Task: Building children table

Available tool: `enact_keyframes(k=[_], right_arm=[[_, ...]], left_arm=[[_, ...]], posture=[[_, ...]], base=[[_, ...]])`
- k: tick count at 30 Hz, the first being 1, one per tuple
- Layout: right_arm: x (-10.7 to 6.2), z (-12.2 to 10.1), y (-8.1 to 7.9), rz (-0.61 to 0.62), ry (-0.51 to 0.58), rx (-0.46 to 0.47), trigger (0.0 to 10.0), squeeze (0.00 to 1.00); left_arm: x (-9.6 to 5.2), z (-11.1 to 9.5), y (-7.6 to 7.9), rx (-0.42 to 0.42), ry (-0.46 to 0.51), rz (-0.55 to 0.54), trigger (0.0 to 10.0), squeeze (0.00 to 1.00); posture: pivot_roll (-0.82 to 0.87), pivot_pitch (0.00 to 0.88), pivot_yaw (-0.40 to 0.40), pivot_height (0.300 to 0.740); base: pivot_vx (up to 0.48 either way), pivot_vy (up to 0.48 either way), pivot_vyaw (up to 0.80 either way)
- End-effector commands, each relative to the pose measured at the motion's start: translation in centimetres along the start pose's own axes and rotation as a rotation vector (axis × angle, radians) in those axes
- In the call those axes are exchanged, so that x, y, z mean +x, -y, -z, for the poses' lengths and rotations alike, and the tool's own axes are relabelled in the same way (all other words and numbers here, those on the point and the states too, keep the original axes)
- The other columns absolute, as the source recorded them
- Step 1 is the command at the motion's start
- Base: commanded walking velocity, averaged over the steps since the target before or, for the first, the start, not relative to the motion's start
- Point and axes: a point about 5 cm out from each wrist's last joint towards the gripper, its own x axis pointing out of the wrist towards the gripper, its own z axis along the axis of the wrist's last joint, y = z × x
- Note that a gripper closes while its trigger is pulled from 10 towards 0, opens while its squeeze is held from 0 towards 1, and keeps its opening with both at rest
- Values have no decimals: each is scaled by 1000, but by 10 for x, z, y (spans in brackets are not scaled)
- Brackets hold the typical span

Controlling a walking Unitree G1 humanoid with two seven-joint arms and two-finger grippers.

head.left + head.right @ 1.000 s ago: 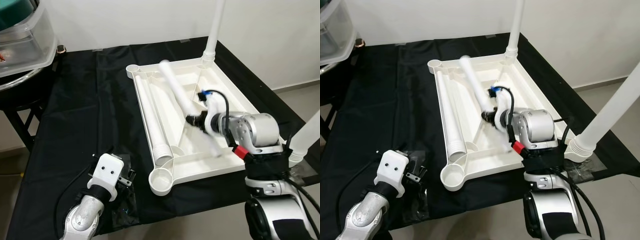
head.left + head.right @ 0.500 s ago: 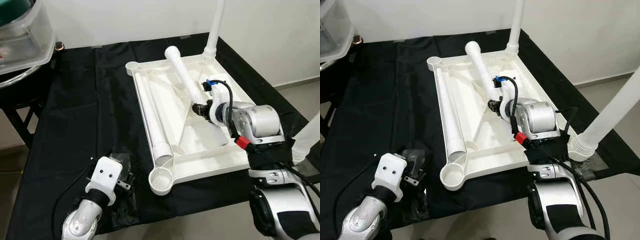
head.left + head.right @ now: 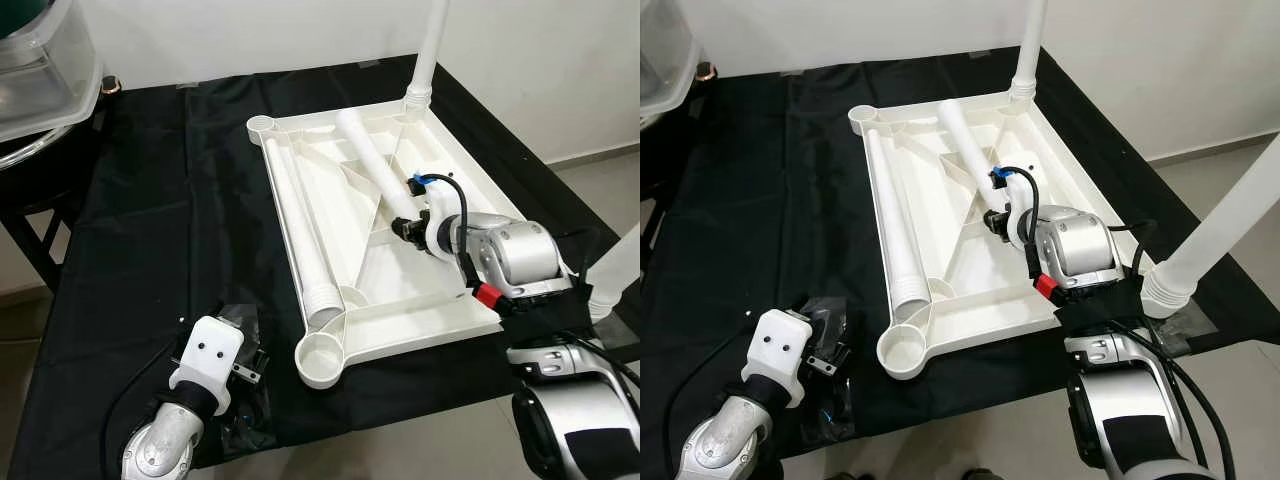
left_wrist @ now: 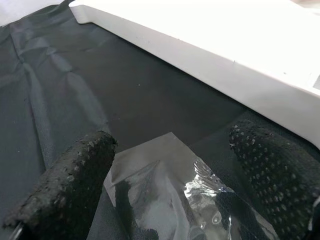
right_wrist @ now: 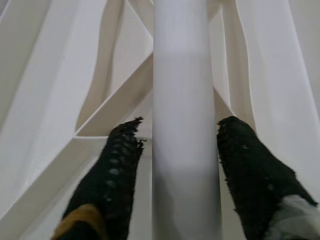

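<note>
Leg: white table leg (image 3: pixel 372 166) lies across the upturned white tabletop (image 3: pixel 455 165), its middle part between the fingers (image 5: pixel 116 165) of the right claw (image 3: pixel 408 226).
Right claw: open around that leg at about 3 o'clock of the tabletop; fingers flank it in the wrist view.
Long axis: leg runs from 5 o'clock up toward 11 o'clock.
Second leg: (image 3: pixel 303 240) lies along the tabletop's 9 o'clock edge.
Standing legs: one (image 3: pixel 430 50) at 12 o'clock, another (image 3: pixel 1220 225) at 4 o'clock.
Left claw: (image 4: pixel 170 165) released, over a clear plastic bag (image 4: pixel 165 200) on the black-clothed worktop (image 3: pixel 150 230).
Writing: none legible.
</note>
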Motion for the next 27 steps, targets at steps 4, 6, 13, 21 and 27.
enact_keyframes(k=[4, 6, 13, 21, 27], right_arm=[[0, -5, -2, -16, 57, -9, 10000, 1000], [-3, -8, -3, -29, 75, -13, 10000, 1000], [-10, -12, 0, -43, 124, -17, 10000, 1000], [-25, -33, 7, -26, 283, 15, 10000, 1000], [-35, -46, -16, -120, 415, -110, 10000, 1000]], left_arm=[[-2, 0, -1, 8, -13, 2, 10000, 0], [-1, 0, -1, 8, -12, 2, 10000, 0], [1, 1, -1, 8, -11, 2, 10000, 0], [4, 2, -3, 8, -10, 1, 10000, 0], [5, 2, -5, 7, -7, -6, 10000, 0]], posture=[[6, 199, -2, 740], [1, 193, 0, 740], [-7, 184, 1, 740], [-10, 176, 5, 740], [-4, 164, 0, 740]], base=[[0, 0, 0], [0, 0, 0], [0, 0, 0], [0, 0, 0], [0, 0, 0]])
